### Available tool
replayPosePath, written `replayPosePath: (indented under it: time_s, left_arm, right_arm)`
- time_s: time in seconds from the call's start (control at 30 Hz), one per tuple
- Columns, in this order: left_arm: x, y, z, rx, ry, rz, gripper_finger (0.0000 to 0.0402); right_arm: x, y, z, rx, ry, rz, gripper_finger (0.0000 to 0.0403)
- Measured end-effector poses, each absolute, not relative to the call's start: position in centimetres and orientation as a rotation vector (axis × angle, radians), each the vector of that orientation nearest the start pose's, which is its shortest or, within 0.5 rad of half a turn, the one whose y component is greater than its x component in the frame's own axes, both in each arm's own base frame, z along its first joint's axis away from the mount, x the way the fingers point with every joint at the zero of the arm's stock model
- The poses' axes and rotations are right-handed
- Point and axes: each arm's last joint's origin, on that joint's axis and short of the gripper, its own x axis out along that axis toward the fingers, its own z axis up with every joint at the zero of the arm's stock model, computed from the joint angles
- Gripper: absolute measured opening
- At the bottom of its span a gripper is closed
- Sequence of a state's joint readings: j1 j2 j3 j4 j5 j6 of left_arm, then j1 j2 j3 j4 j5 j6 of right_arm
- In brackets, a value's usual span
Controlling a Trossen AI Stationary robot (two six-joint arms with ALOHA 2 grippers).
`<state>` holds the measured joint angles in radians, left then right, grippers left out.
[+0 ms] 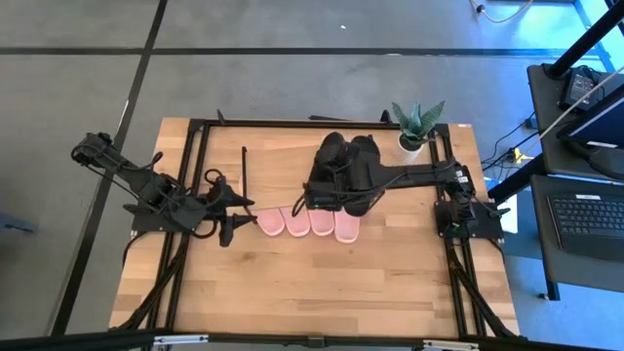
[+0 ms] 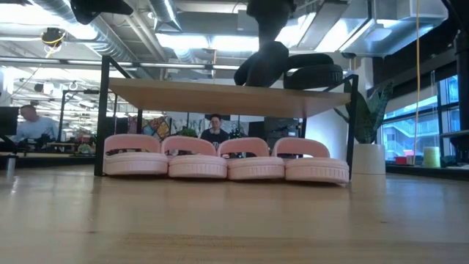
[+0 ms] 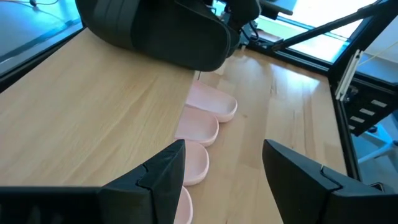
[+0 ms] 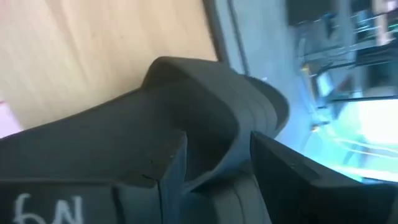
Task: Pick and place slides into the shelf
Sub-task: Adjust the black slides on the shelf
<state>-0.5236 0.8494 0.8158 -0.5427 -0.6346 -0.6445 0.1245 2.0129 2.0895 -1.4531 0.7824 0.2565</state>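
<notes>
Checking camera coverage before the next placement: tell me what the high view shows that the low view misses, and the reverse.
Only the high view shows the left gripper, open beside the row's end, and the dark frame along the table's edges.

Only the low view shows that the four light pink slide sandals sit under the low shelf's light wood board, with the black sandals on top. It also shows people in the room beyond.

Both show the pink row, the black pair and the potted plant.
</notes>
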Motion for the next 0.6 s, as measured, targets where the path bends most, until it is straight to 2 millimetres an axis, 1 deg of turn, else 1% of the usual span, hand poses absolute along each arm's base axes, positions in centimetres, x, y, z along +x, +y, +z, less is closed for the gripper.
replayPosePath:
  time_s: [0.07, 0.17, 0.27, 0.43, 0.6]
  left_arm:
    - [15.5, -7.0, 30.4, -0.315, 0.424, 0.255, 0.0205]
    - [15.5, -7.0, 30.4, -0.315, 0.424, 0.255, 0.0205]
    - [15.5, -7.0, 30.4, -0.315, 0.424, 0.255, 0.0205]
    - [15.5, -7.0, 30.4, -0.314, 0.423, 0.257, 0.0205]
    - [15.5, -6.9, 30.4, -0.31, 0.419, 0.264, 0.0205]
  right_arm:
    - [39.0, 2.9, 32.8, -0.435, 1.15, -0.731, 0.0177]
    - [39.1, 2.9, 32.0, -0.442, 1.156, -0.747, 0.0174]
    - [39.1, 2.8, 31.7, -0.435, 1.156, -0.759, 0.0158]
    - [39.1, 2.4, 31.7, -0.435, 1.157, -0.772, 0.0102]
    - [39.2, 1.8, 31.7, -0.425, 1.158, -0.788, 0.0026]
